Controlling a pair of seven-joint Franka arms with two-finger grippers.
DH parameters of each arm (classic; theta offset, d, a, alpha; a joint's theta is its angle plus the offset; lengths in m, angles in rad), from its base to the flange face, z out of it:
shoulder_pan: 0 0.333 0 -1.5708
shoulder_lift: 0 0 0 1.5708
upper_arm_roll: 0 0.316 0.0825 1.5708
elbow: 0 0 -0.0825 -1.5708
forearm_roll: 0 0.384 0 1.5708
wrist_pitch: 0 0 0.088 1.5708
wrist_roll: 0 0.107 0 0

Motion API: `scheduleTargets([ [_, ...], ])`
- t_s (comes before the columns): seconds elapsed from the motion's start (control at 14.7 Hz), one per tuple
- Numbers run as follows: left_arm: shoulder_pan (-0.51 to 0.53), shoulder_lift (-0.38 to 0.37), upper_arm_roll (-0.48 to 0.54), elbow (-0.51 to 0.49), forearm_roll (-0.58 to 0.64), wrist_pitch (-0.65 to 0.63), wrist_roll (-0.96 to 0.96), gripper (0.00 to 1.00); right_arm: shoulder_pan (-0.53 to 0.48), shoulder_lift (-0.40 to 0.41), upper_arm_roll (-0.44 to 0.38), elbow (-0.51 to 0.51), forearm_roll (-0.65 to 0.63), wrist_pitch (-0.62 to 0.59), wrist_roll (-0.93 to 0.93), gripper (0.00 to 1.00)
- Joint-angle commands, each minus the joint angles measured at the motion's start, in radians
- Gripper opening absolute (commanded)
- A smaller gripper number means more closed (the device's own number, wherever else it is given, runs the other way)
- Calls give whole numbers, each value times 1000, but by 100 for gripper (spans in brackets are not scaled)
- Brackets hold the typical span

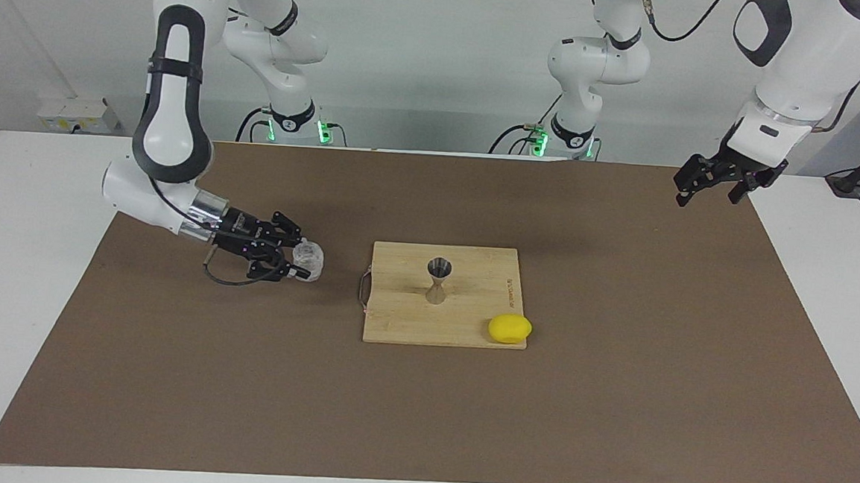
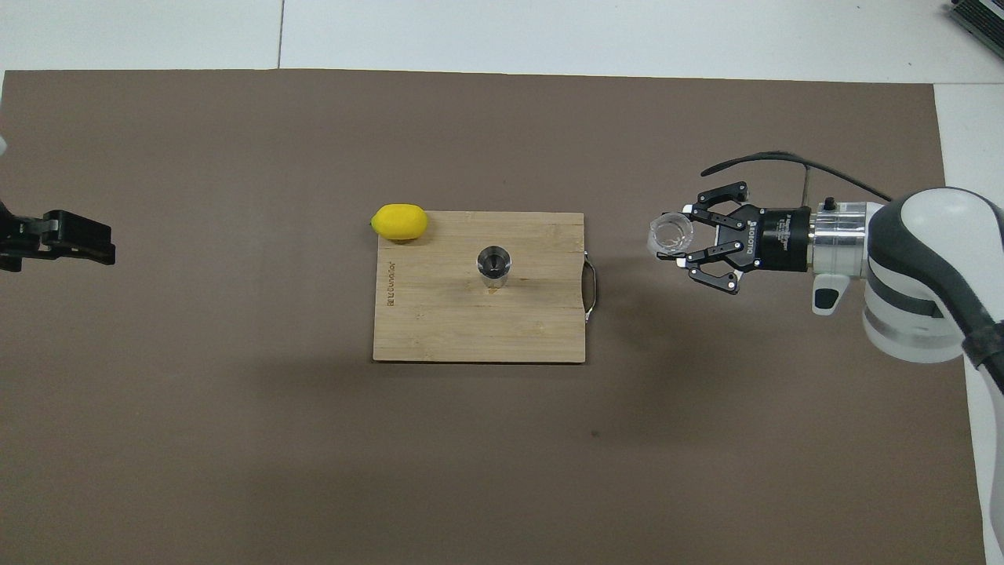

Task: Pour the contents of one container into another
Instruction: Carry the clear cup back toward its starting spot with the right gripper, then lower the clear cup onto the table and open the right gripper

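Observation:
The clear squat cup (image 1: 310,259) (image 2: 671,233) is upright, its mouth up, in the air over the brown mat off the board's handle end, toward the right arm's end of the table. My right gripper (image 1: 302,261) (image 2: 684,235) reaches in slanting downward and is shut on the cup. The steel hourglass jigger (image 1: 438,279) (image 2: 494,262) stands upright and alone in the middle of the wooden cutting board (image 1: 471,307) (image 2: 471,329). My left gripper (image 1: 705,197) (image 2: 98,243) waits open in the air over the mat's edge at the left arm's end.
A yellow lemon (image 1: 510,328) (image 2: 400,221) lies at the board's corner farthest from the robots, toward the left arm's end. A thin metal handle (image 1: 362,288) (image 2: 591,292) sticks out of the board's edge facing the cup. The brown mat (image 1: 614,402) covers most of the white table.

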State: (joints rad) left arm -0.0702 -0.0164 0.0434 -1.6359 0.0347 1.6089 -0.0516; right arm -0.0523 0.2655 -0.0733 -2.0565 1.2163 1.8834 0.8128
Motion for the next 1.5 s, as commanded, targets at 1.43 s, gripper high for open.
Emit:
scheduleTargets([
  [1.43,4,-14,-3,-2,-7,-6,-14,100,-181,210,12,56,19,-156,-244,0],
])
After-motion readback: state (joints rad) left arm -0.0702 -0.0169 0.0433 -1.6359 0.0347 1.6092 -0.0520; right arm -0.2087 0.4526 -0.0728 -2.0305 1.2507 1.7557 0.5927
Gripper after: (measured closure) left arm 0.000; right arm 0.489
